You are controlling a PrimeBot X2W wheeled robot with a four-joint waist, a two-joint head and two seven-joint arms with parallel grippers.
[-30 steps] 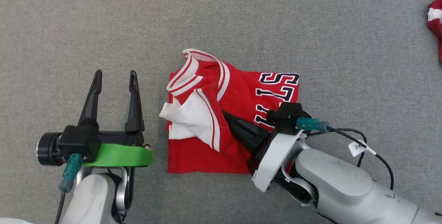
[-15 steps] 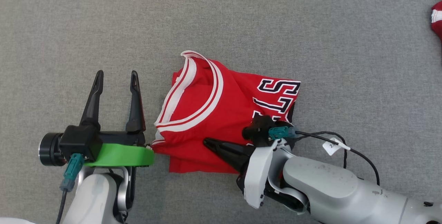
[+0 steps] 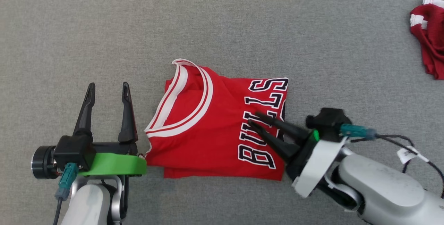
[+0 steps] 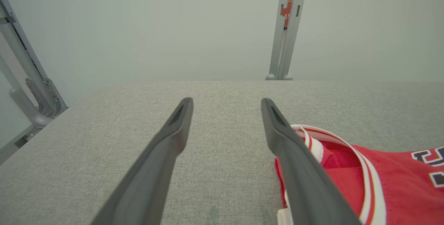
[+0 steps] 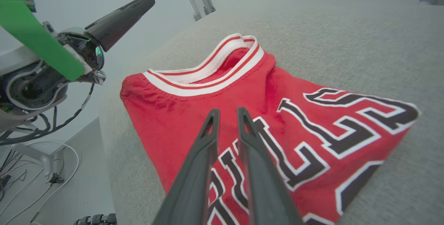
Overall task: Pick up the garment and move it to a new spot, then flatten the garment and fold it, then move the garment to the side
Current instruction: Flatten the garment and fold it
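1. Work surface: a table (image 3: 222, 20) covered in grey woven fabric.
2. Task item: a red basketball jersey (image 3: 208, 131) lies folded into a rough rectangle near the middle of the table, between the two arms. The topmost layer looks smooth and flat.
3. Markings: the black, white-edged lettering "BULLS" (image 3: 269, 86) faces up and runs along the jersey's right-hand part. The white-and-red striped trim (image 5: 208, 88) curves across its left-hand part, and one loop of it stands slightly proud at the far corner.
4. Right tool (image 3: 254, 119): reaches in from the lower right, with its fingertips over the lettering. The two fingers stand a narrow gap apart and no cloth is between them, so it grips nothing. The pictures do not show whether the tips touch the fabric.
5. Left tool (image 3: 108, 84): its fingers are spread wide with nothing between them, pointing away from the robot over bare table just left of the jersey. In the left wrist view its right-hand finger (image 4: 295, 162) runs alongside the jersey's trimmed edge. I cannot tell whether the two are in contact.
6. Other item: a second red garment (image 3: 426, 27) with white trim lies crumpled at the far right edge of the table, well apart from the jersey and both tools.
7. Background: grey metal frame posts (image 4: 286, 27) stand beyond the table's far edge.
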